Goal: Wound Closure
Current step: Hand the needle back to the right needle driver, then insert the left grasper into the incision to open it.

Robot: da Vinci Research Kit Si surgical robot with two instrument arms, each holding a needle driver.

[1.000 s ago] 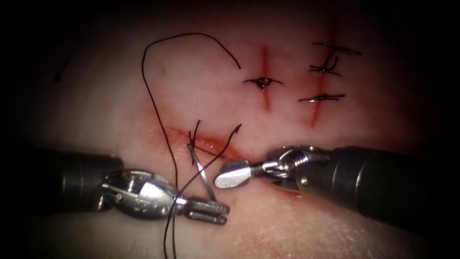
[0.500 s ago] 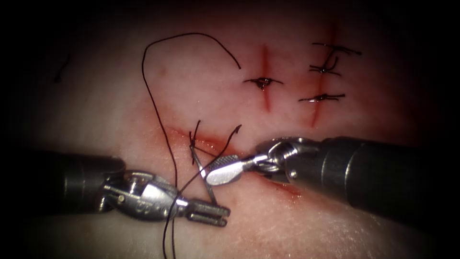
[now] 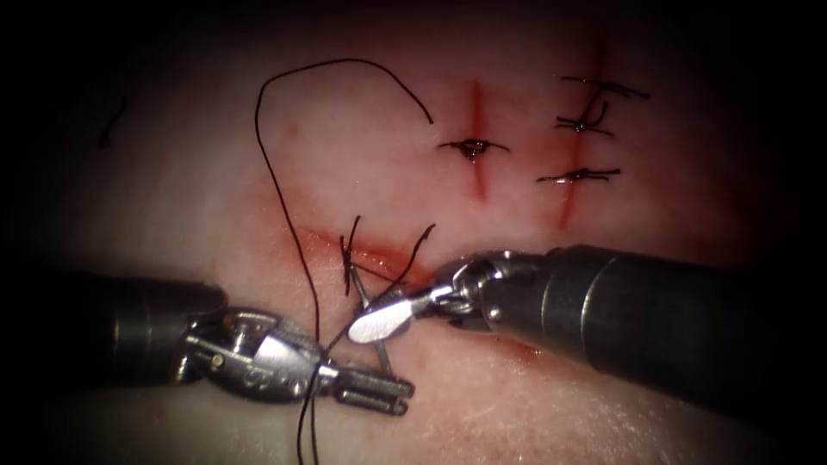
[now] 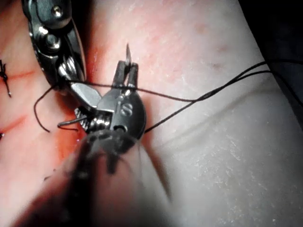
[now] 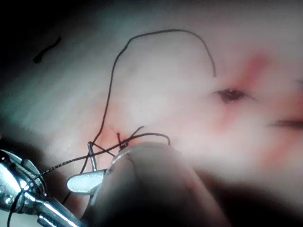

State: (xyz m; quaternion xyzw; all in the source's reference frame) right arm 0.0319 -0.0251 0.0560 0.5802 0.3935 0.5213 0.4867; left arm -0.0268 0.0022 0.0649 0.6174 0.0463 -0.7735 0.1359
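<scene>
The cut (image 3: 379, 258) runs slantwise across the tissue, red with fluid. My left tool (image 3: 372, 392) lies below it, jaws shut on the curved needle (image 3: 384, 351) close to its sharp tip (image 4: 128, 51). From there the needle rises to the cut's left end, where its blunt end is free above the tissue beside a stitch (image 3: 346, 254). My right tool (image 3: 379, 317) comes from the right and lies across the needle's middle. Black thread (image 3: 276, 185) loops up over the tissue and crosses the left tool (image 4: 124, 80). In the right wrist view the right tool (image 5: 85, 182) is beside the needle (image 5: 92, 158).
Two more cuts lie farther back on the right, one with a single stitch (image 3: 472, 147) and one with three stitches (image 3: 579, 175). A short cut end of thread (image 3: 110, 129) lies at the far left. The right tool's shaft (image 3: 655, 310) covers the tissue at the lower right.
The right tool has moved left and slightly down, from clear of the needle to lying across its middle. The left tool and the needle have stayed put.
</scene>
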